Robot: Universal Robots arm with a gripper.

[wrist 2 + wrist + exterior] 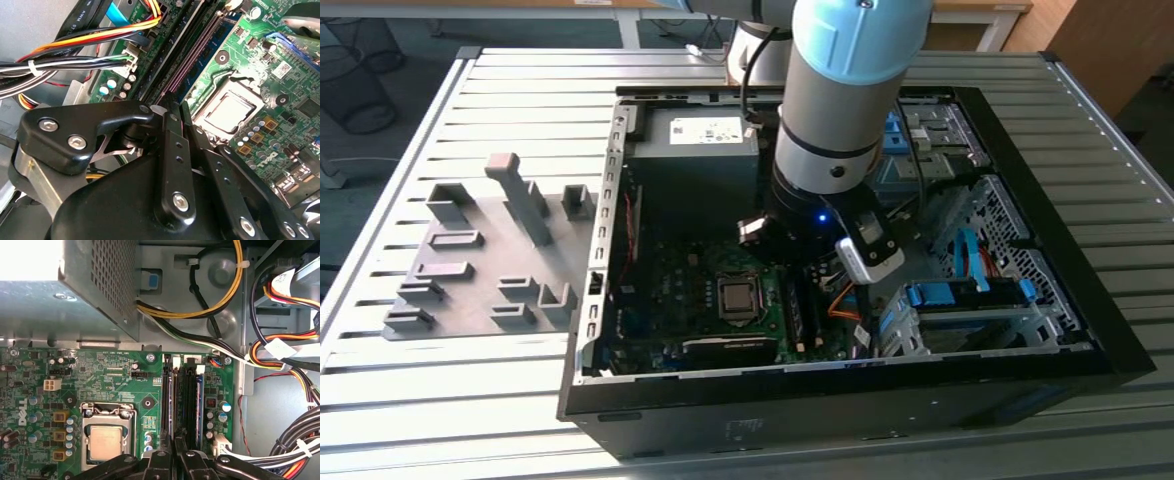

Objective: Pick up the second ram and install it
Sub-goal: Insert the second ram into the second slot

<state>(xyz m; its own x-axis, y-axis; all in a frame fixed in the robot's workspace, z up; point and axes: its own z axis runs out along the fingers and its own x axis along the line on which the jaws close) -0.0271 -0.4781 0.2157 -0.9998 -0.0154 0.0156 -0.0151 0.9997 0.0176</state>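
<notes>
Count: one arm (834, 120), one gripper (175, 444), two black fingers (161, 456), one open computer case (1067, 300) on the slatted table (494, 390). One motherboard (115, 375) carries one processor socket (106, 437) and a bank of parallel memory slots (187, 400); I cannot fix the slot count. One grey holder tray (467, 300) with several upright blocks lies outside the case, on the exterior view's left.

The second ram (171, 400) stands on edge in the slot bank, just beside the processor socket. Its long axis runs parallel to the slots, from the fingertips toward the metal power supply box (95, 285). Whether it is fully seated I cannot tell.

Tool: in both wrist views the gripper (172, 107) sits at the near end of the strip, fingers drawn almost together — only a thin gap between them, in line with the strip's upper edge. It looks clenched on that edge, touching nothing else. A bundle of coloured cables (290, 355) runs past the slots on the side away from the socket — apart from the fingers.
</notes>
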